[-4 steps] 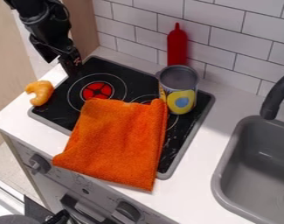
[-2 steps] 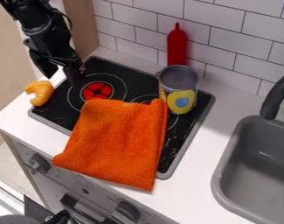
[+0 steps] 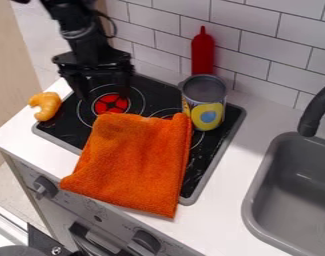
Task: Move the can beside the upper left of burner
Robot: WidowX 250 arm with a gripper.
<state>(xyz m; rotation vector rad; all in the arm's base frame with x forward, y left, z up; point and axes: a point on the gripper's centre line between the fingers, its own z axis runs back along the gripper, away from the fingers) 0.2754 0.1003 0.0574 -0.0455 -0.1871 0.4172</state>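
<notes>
Step in hand, apparently pre-grasp: pincer [image 3: 103,95] wide over the upper-left burner [image 3: 112,104], empty; can [image 3: 205,103] stands upper right of centre, so next align rightward above it

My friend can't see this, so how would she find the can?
Find the black stovetop with the orange cloth. At its back right stands a round, open metal can. Its yellow label has a blue blob, unlike the red plastic bottle behind it.

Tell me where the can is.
In the camera view, the can stands at the far right corner of the stove, in front of the bottle and beside the cloth's upper right corner.
</notes>
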